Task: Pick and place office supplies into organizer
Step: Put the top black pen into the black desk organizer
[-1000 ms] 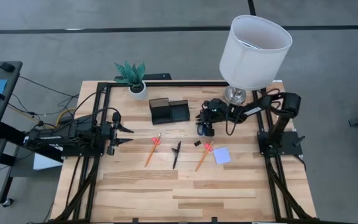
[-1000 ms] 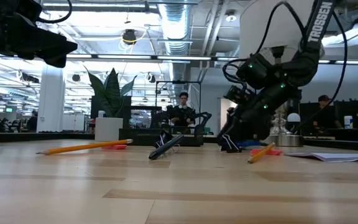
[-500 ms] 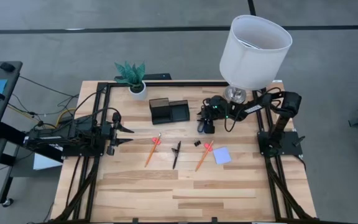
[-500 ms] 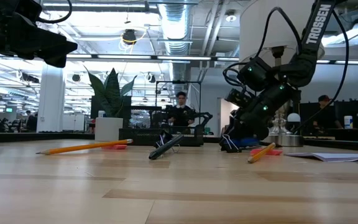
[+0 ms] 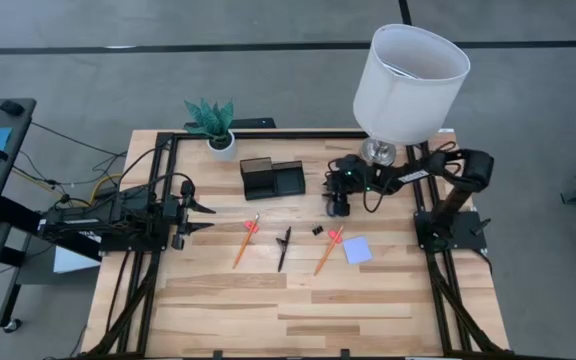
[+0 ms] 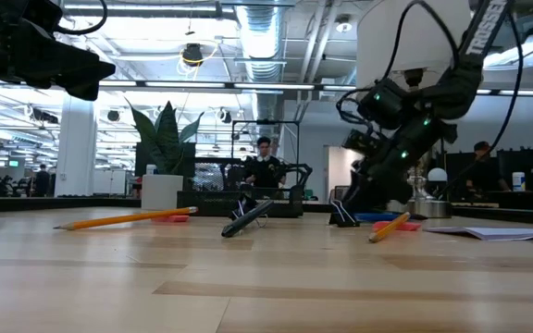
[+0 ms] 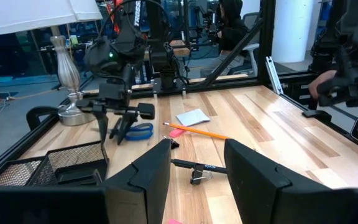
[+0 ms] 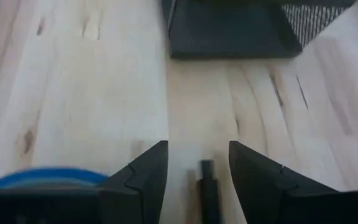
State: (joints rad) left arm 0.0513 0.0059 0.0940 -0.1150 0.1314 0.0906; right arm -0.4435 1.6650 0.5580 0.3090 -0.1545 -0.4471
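Observation:
My right gripper (image 5: 336, 207) slants down, open, over the blue-handled scissors (image 7: 139, 130), which lie on the table right of the black organizer (image 5: 273, 178). In the right wrist view the blue handle (image 8: 42, 177) shows beside one finger. A thin dark bar (image 8: 207, 183) shows between the fingers, touching neither. Two orange pencils (image 5: 245, 241) (image 5: 326, 252), a black pen (image 5: 283, 247), a small black clip (image 5: 319, 230) and a pale blue note pad (image 5: 357, 249) lie flat mid-table. My left gripper (image 7: 194, 168) waits open at the table's left, above the wood.
A white lamp (image 5: 409, 78) stands at the far right, just behind my right arm. A potted plant (image 5: 215, 128) stands at the far left. A black frame runs along the table's far, left and right edges. Bare wood stretches toward the near edge.
My right gripper has shifted a little toward the table's right edge and tipped slightly, staying low over the scissors.

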